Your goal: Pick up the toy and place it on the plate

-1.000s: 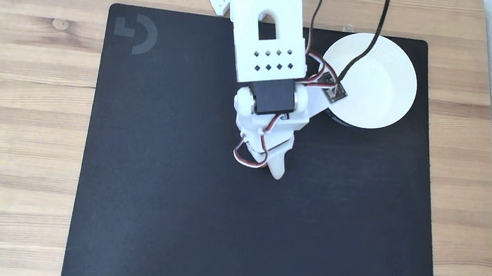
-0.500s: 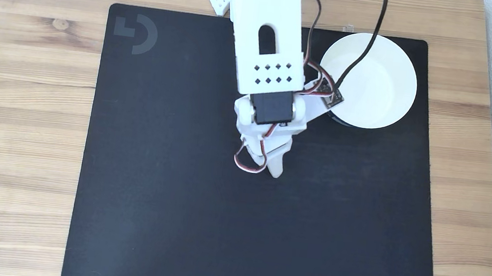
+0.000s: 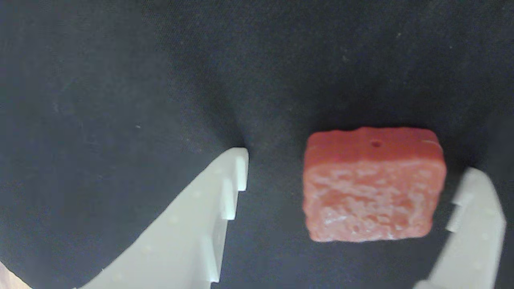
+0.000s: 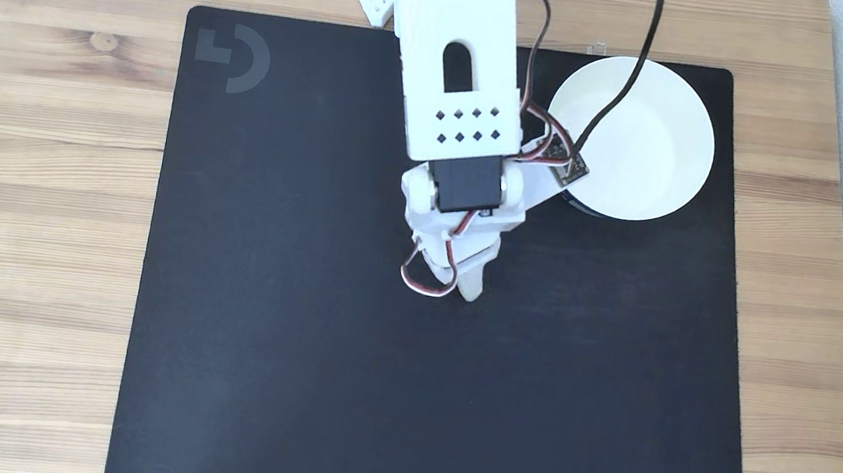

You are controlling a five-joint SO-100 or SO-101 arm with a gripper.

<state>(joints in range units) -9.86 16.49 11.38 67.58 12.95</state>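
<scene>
Two pale, toothed plastic fingers (image 3: 225,200) of my gripper (image 3: 353,192) stand wide around the toy (image 3: 373,184), a reddish, rough-topped square block lying on the black mat (image 3: 120,100). Closing squarely on its flat sides should hold best. Up the mat waits the glossy white plate (image 4: 651,143).

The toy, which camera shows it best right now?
The wrist view. There the toy lies large and sharp on the black mat, between the open hand's fingers, its rough top plain. In the fixed view the arm stands over that spot and covers it.
</scene>
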